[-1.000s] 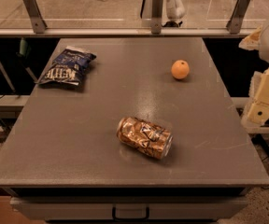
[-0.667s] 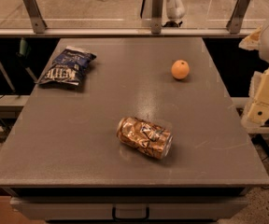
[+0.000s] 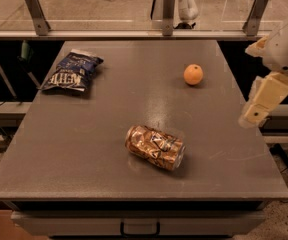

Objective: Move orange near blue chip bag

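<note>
The table (image 3: 84, 159) is holding the orange (image 3: 193, 74) at far right, well apart from the bag (image 3: 72, 73) at far left, while the gripper (image 3: 254, 113) is hovering off the right edge, its jaws wide open, seemingly pre-reach.

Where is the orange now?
The orange sits far right on the table, across from the bag, beyond the can; the gripper hangs off the right edge.
</note>
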Available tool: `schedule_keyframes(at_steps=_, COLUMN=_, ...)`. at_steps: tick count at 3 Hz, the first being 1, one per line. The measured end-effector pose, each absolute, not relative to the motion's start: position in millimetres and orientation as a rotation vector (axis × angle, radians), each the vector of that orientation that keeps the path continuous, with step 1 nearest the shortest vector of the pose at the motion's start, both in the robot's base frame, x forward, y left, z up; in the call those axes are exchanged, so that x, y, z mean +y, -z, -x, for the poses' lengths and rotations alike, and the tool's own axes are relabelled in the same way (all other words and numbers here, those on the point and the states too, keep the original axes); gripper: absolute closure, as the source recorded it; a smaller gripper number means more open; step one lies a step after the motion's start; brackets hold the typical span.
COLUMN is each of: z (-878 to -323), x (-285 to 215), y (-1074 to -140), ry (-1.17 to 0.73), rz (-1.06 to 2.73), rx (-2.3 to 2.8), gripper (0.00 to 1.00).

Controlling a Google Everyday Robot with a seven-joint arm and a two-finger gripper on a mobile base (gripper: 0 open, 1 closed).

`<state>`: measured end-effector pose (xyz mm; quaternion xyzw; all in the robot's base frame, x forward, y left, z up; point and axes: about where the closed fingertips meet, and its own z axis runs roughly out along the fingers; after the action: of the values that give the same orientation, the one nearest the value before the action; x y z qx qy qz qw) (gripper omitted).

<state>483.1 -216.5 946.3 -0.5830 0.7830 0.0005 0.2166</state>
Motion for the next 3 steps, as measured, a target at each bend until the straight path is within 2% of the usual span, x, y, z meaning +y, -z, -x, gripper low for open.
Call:
schedule_keyframes(at_steps=2, z=-577, x=-219, y=-921, ry=-0.078, rz=1.456, rx=2.068, gripper=0.0)
schedule_keyframes(at_steps=3, z=-607, x=-218, y=-907, ry=-0.184, rz=1.377, rx=2.043, gripper=0.0)
